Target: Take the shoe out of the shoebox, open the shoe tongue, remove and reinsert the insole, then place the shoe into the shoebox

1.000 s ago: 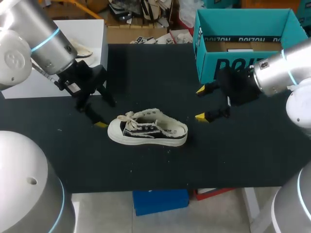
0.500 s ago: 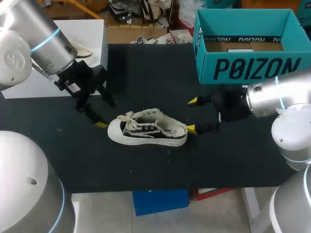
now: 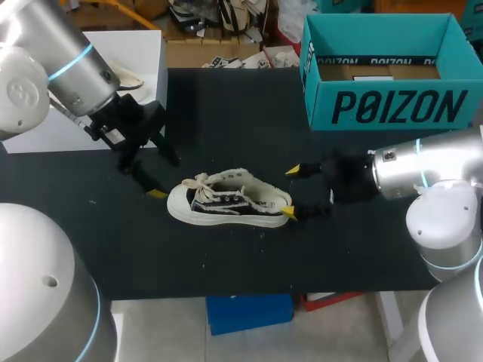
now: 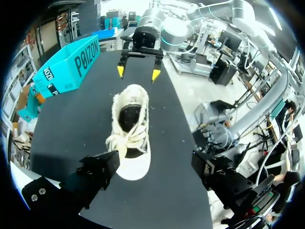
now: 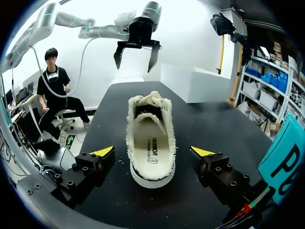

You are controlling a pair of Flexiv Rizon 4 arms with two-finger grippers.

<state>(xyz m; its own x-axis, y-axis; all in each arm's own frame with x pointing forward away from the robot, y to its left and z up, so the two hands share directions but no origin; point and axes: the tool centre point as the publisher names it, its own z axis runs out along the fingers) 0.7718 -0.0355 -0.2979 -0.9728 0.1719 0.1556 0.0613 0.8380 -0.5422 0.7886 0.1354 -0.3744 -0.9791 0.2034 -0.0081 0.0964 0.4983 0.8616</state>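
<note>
A cream low-top shoe (image 3: 229, 202) with black side panels lies upright on the black table (image 3: 226, 113), toe toward my left arm. My right gripper (image 3: 290, 192) stands open at the heel, one yellow tip on each side, neither touching. From the right wrist, the shoe (image 5: 150, 138) shows its insole, and the heel sits between that gripper's (image 5: 152, 151) spread fingers. My left gripper (image 3: 162, 175) hangs open just beyond the toe. In the left wrist view the shoe (image 4: 131, 138) lies ahead of the open left gripper (image 4: 155, 168), with the right gripper (image 4: 138, 72) at its far end.
The open teal shoebox (image 3: 392, 109) stands at the back right of the table, also seen as the box (image 4: 71, 67) beside the shoe. A white block (image 3: 113, 83) sits at the back left, behind my left arm.
My right gripper has moved left from in front of the shoebox to the shoe's heel, still open. The left arm and the shoe have not moved.
</note>
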